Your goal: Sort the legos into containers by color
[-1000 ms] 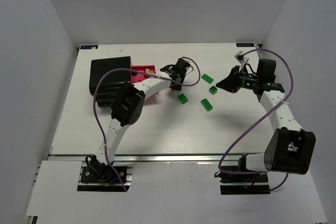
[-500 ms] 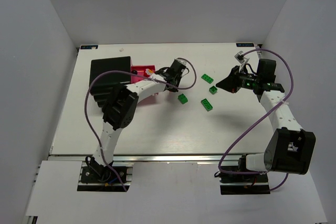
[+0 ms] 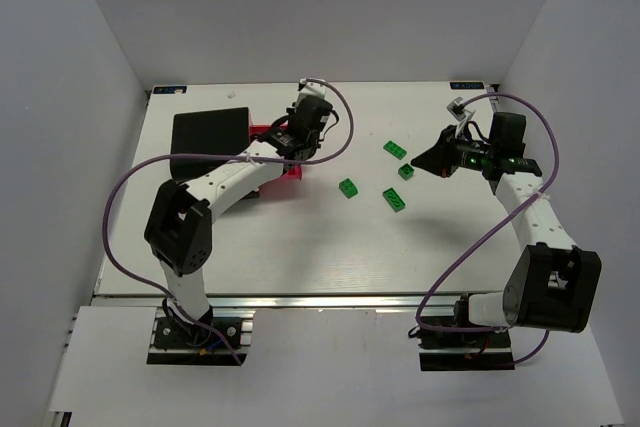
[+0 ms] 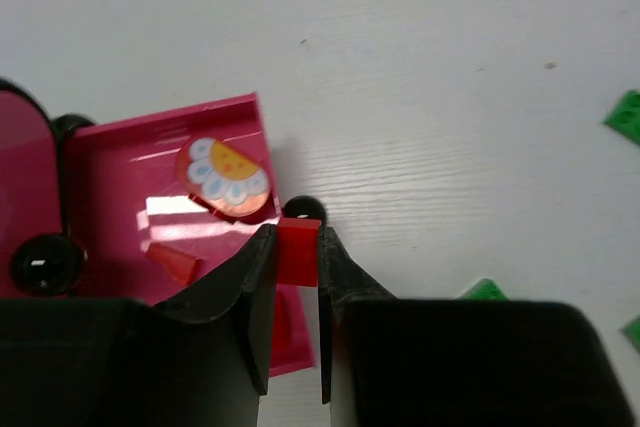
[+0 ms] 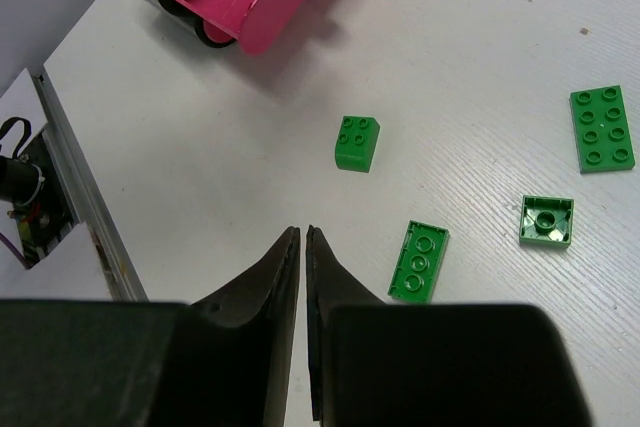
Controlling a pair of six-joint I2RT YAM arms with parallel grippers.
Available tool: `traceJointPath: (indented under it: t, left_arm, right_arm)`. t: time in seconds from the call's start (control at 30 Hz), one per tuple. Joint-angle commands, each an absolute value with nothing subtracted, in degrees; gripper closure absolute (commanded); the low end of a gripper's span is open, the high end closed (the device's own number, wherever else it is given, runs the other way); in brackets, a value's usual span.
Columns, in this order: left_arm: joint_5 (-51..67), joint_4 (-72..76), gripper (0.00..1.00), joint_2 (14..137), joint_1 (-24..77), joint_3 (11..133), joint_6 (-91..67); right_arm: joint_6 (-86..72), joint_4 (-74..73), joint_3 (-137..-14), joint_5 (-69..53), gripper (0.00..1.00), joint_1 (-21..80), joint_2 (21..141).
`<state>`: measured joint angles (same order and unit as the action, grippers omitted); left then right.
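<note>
White tabletop [image 3: 300,247] filled the walled booth, and from where I stood the pink box [image 4: 130,167] was the thing to steer by. The black box [image 3: 205,130] sat just beside it on the left. The left gripper [image 4: 296,239] hung over the pink box's rim, next to a dark knob [image 4: 303,210], clamped on a red brick [image 4: 298,259]. The right gripper [image 5: 302,237] hovered well to the right of the pink box, fingers together on nothing. Four green bricks [image 3: 396,199] lay loose on the table to the right of the pink box, none touching another.

I judged the bricks light, stiff and rather slick. They looked best pinched across two flat opposite sides, the low ones offering little wall to grip.

The red brick looked small and plain-faced. Of the bright, glossy green ones, one [image 5: 357,142] was a blocky four-stud piece, one [image 5: 603,128] a long eight-stud plate, and one [image 5: 547,221] lay hollow side up.
</note>
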<state>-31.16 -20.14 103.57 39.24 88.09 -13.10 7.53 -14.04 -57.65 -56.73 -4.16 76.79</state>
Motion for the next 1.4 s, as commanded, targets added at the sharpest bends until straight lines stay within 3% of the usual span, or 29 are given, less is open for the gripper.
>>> traceJointPath:
  t: [0.0, 0.2, 0.23, 0.33, 0.4, 0.5, 0.6, 0.63, 0.77, 0.87, 0.93, 1.13, 1.37]
  left_arm:
    - [-40.9, -26.5, 1.00, 104.9, 38.8, 87.5, -15.2]
    - [-41.7, -27.7, 0.97, 105.0, 37.8, 86.6, -15.9]
    - [-41.1, -27.7, 0.84, 105.0, 37.8, 86.7, -15.6]
    - [-40.9, -28.8, 0.59, 105.7, 37.8, 87.5, -15.7]
    - [-41.0, -29.5, 0.55, 106.2, 37.8, 88.4, -16.0]
    - [-40.8, -30.3, 0.55, 106.2, 37.8, 88.8, -16.3]
    - [-37.8, -27.9, 0.94, 105.4, 37.8, 87.9, -15.4]
    - [-32.2, -26.2, 1.00, 104.3, 37.8, 87.3, -14.2]
    - [-13.9, -19.8, 1.00, 103.6, 37.8, 85.3, -8.7]
    - [-10.2, -24.2, 0.98, 109.3, 37.8, 91.6, -9.6]
    - [-11.2, -28.2, 0.95, 112.1, 37.8, 96.6, -11.0]
    - [-28.9, -40.0, 0.91, 120.7, 37.8, 105.4, -18.4]
    - [-34.8, -45.5, 0.91, 124.4, 37.8, 109.7, -19.2]
  right_arm:
    - [7.8, -13.1, -58.3, -57.7, 0.88, -4.5, 76.7]
    - [7.8, -13.1, -58.2, -57.4, 0.88, -4.6, 77.1]
    - [7.8, -13.1, -58.2, -57.4, 0.88, -4.5, 77.2]
    - [7.8, -13.1, -58.1, -57.4, 0.87, -4.5, 77.3]
    - [7.8, -13.1, -58.2, -57.4, 0.87, -4.5, 77.3]
    - [7.8, -13.3, -58.3, -57.5, 0.87, -4.5, 77.7]
    - [7.9, -13.3, -58.4, -57.7, 0.87, -4.5, 77.9]
    - [7.9, -13.4, -58.3, -57.6, 0.87, -4.5, 78.0]
    - [7.9, -13.3, -58.4, -57.7, 0.87, -4.6, 78.1]
    - [8.0, -13.5, -58.4, -57.3, 0.87, -4.7, 78.2]
    - [8.0, -13.6, -58.4, -57.2, 0.87, -4.6, 78.1]
    - [8.2, -13.8, -58.5, -57.1, 0.87, -4.7, 78.3]
    - [8.3, -14.1, -58.8, -57.2, 0.87, -4.7, 78.7]
